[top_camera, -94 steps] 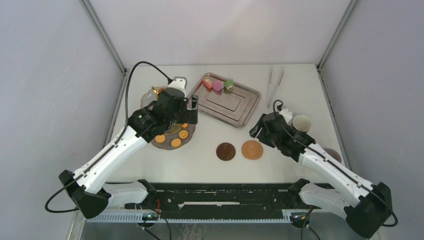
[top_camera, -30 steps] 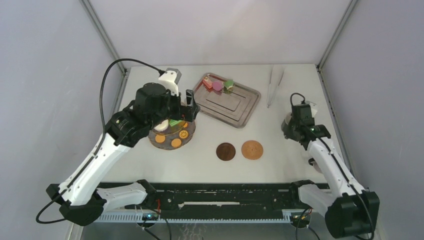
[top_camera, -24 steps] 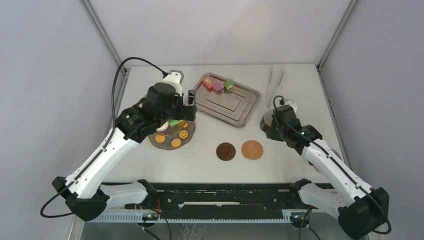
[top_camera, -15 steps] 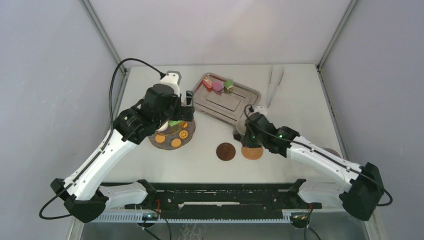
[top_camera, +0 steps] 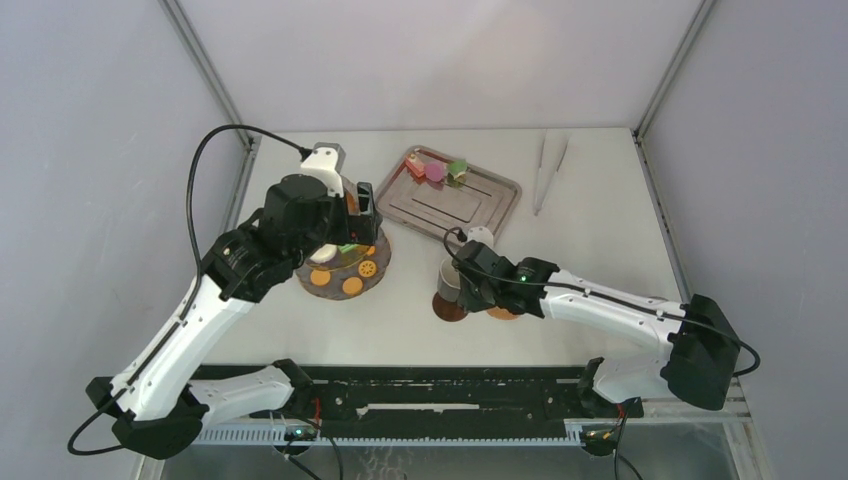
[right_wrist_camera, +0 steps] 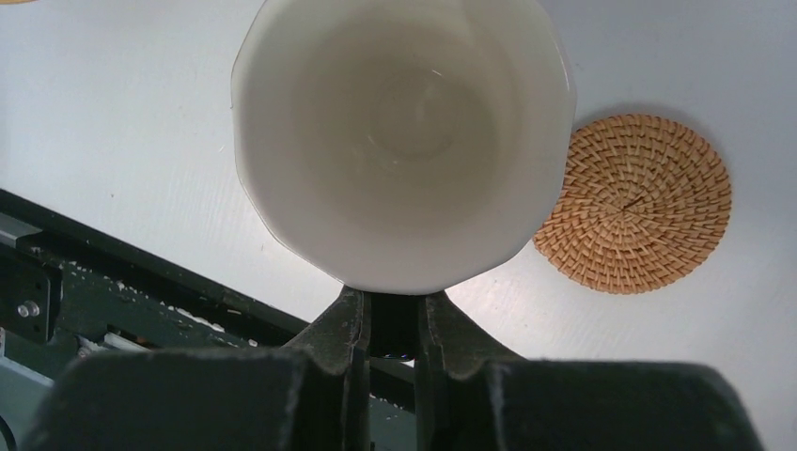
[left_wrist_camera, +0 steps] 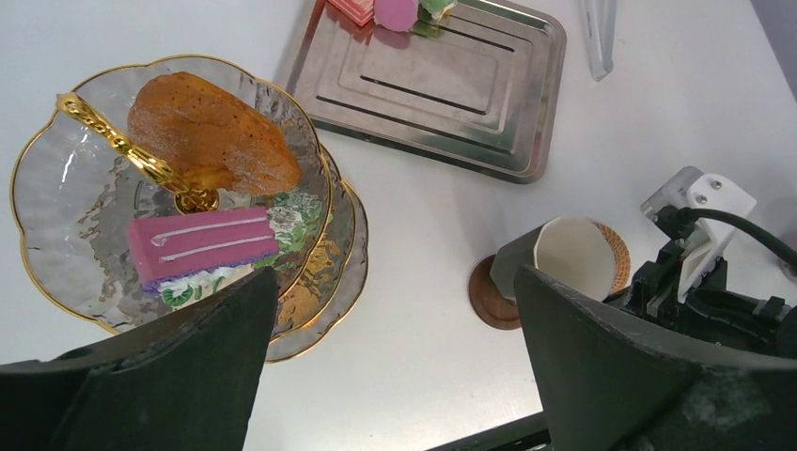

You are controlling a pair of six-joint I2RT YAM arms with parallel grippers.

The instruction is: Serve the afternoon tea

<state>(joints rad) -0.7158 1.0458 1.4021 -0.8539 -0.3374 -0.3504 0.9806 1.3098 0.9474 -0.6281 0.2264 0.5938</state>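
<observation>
Pinching the rim of one white ceramic cup [right_wrist_camera: 404,141], the right hand [right_wrist_camera: 393,312] hangs over two round brown coasters [left_wrist_camera: 487,303]; the left hand [left_wrist_camera: 390,282] gapes above one three-tier clear glass stand [left_wrist_camera: 38,141]

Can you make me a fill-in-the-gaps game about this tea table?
1. The white cup is pinched by the ____ arm's gripper.
2. Inside, the cup is ____.
3. The glass stand has a twisty pole coloured ____.
4. Some small cakes sit at the far end of the steel ____.
Missing words: right; empty; gold; tray.
</observation>
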